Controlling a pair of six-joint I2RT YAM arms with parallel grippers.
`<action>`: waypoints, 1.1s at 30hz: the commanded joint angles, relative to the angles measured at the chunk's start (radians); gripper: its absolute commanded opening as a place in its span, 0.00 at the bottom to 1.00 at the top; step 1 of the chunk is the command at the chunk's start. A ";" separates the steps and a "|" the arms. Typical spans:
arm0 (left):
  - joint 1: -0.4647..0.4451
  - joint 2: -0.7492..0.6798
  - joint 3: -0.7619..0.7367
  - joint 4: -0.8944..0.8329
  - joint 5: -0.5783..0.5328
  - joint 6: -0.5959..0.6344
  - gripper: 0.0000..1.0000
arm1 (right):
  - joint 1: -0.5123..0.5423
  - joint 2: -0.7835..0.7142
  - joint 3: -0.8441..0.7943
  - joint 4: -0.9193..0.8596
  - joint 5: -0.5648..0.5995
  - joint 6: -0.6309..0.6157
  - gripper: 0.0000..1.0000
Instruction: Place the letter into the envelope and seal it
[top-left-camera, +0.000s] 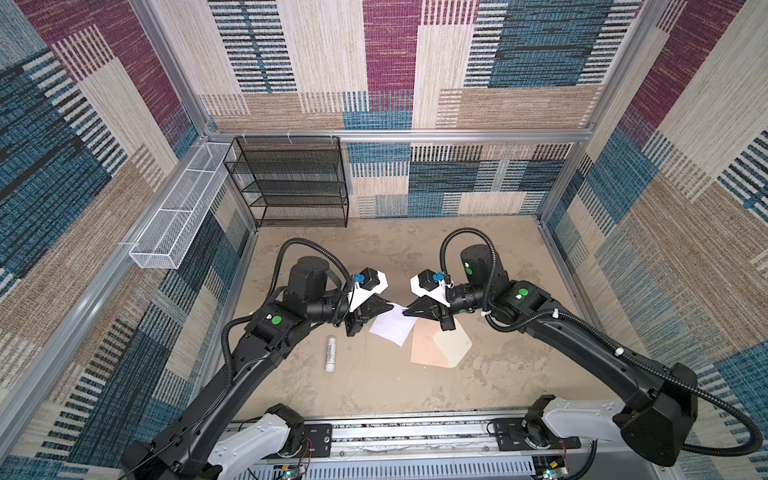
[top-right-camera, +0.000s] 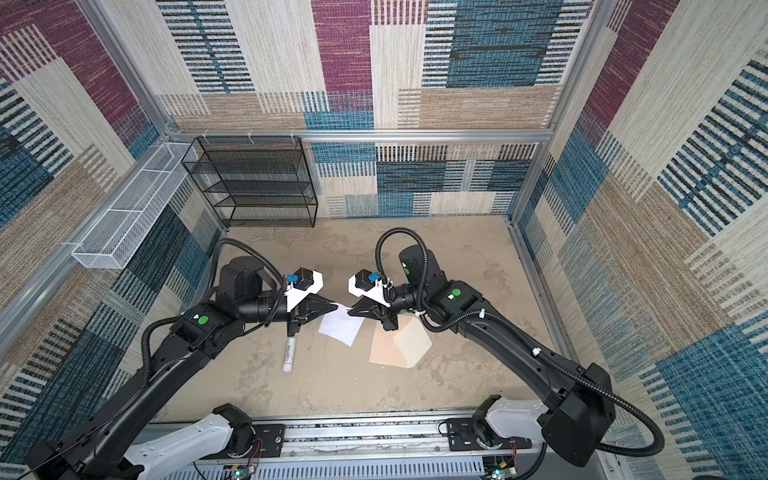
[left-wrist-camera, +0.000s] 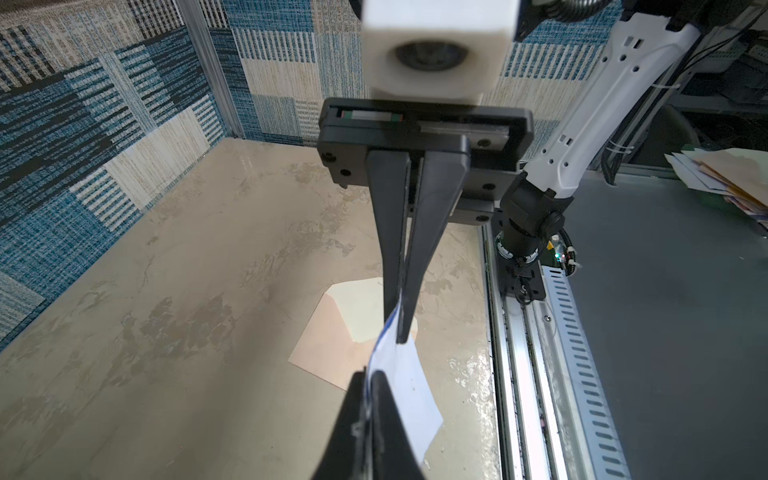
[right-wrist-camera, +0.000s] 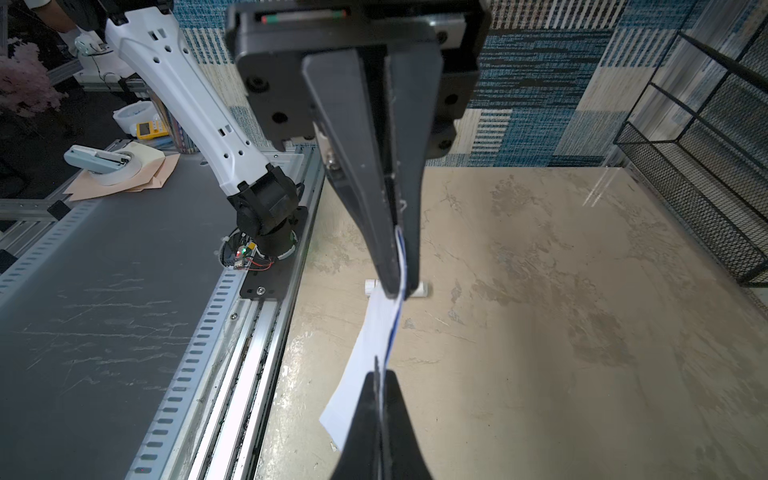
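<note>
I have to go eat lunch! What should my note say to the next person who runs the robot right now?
Left hand: shut on one end of the letter's top edge.
Right hand: shut on the other end of that edge; the letter hangs between them.
Envelope: flat on the table, just right of the letter in both top views, flap open.
White tube: lying on the table, untouched.
Done: letter picked up.
Left: slide it into the envelope, then close and seal the flap.
</note>
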 joint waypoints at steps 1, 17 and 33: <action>0.001 0.003 -0.002 0.039 0.031 -0.027 0.00 | -0.002 -0.015 -0.014 0.045 -0.004 0.016 0.00; 0.004 0.014 -0.003 0.005 0.066 -0.005 0.00 | -0.025 -0.053 -0.036 0.113 0.005 0.062 0.00; 0.017 0.016 -0.008 -0.051 0.046 0.027 0.14 | -0.046 -0.070 -0.041 0.131 -0.005 0.077 0.00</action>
